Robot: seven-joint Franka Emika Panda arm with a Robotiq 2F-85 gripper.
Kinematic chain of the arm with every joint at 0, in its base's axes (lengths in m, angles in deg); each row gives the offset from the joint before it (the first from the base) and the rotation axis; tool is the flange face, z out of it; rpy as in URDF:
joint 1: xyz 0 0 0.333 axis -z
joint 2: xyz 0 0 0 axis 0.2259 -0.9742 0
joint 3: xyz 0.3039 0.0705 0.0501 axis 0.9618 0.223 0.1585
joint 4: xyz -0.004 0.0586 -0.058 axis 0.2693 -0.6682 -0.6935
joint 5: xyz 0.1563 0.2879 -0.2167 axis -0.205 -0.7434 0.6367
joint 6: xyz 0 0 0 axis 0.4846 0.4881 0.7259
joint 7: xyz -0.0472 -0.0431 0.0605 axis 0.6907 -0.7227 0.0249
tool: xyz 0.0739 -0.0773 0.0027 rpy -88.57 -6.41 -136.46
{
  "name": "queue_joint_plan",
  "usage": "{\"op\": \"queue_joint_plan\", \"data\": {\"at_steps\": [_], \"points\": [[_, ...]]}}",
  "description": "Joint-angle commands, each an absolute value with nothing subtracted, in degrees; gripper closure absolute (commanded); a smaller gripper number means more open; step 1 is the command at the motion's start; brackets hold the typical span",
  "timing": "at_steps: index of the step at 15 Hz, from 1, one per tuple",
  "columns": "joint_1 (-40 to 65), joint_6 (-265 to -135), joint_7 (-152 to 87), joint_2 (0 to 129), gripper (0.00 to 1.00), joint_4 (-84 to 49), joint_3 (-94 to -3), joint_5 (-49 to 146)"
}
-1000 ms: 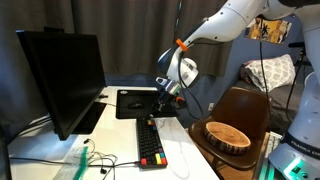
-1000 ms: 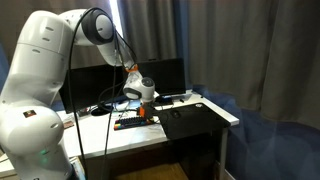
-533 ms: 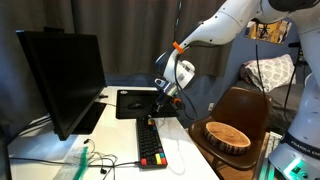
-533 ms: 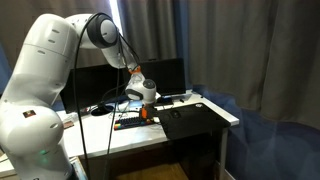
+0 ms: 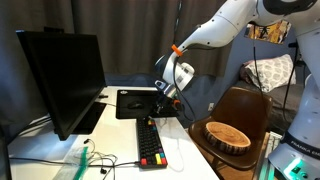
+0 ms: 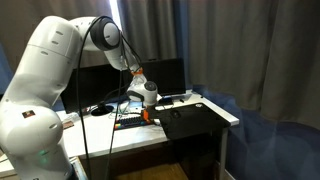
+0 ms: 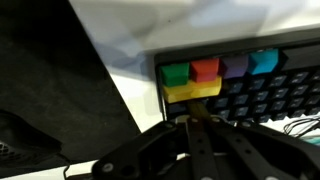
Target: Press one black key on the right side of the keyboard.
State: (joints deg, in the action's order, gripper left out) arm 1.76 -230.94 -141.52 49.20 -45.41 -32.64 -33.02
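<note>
Your gripper [image 5: 158, 109] low over end of keyboard [image 5: 151, 146], by coloured corner keys [image 7: 205, 72]; jaws together in wrist view. Keyboard lies on white desk [image 5: 115, 140], end beside black mouse mat [image 5: 132, 102]

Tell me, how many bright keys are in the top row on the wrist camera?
4, side by side on the keyboard: green key, red-orange key, purple key, blue key. Yellow keys sit beneath; more may be hidden.

In an exterior view, from the keyboard [image 5: 150, 142]: monitor [image 5: 62, 80] blocks 9 o'clock, cables [image 5: 97, 160] clutter 7, chair [image 5: 243, 108] off table [image 5: 118, 135] edge at 3, flat mouse mat [image 5: 132, 103] at 12.
</note>
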Motion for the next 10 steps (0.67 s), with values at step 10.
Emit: {"op": "queue_joint_plan", "data": {"at_steps": [10], "points": [[2.06, -232.92, -144.84, 48.43, 1.00, -43.55, -31.20, -36.50]]}}
